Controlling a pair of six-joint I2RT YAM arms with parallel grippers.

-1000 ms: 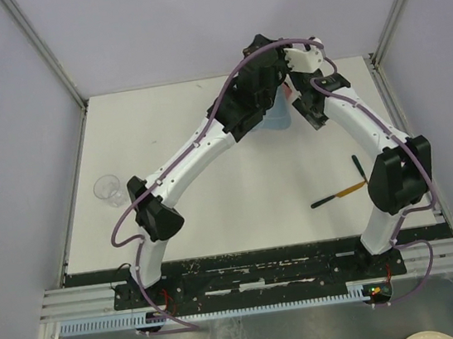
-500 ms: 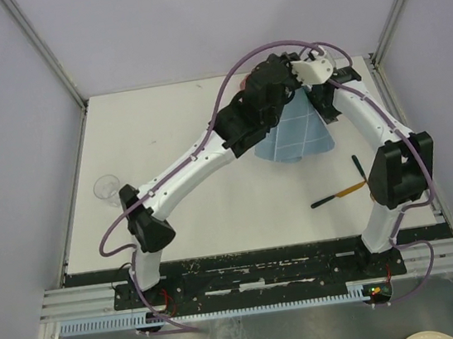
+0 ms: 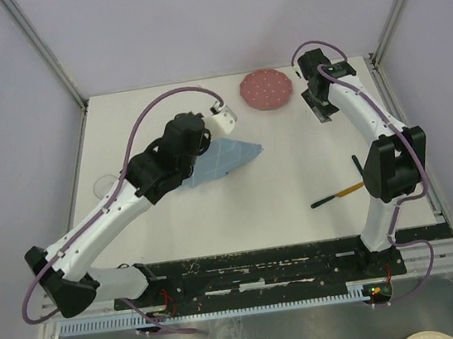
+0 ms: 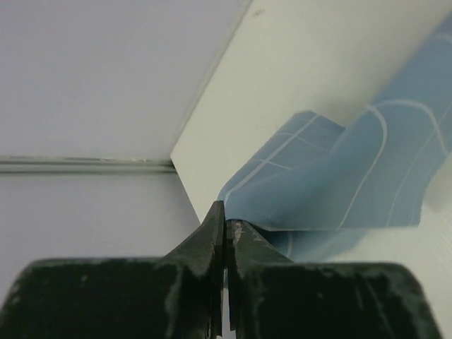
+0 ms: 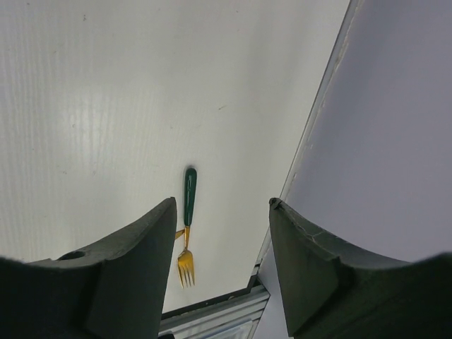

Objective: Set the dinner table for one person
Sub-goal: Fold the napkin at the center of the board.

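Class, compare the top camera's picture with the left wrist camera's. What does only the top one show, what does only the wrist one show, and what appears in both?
Only the top view: a red plate at the far edge, a glass on the left, a black-and-gold utensil and a dark handle on the right, plus the right arm. Only the left wrist view: the left gripper close up, its tips shut on an edge of the blue cloth. Both: that cloth and the white table.

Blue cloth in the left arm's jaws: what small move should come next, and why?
Probably lower the cloth and drag it flat on the table: the left jaws are shut on its edge, and it hangs bunched and folded.
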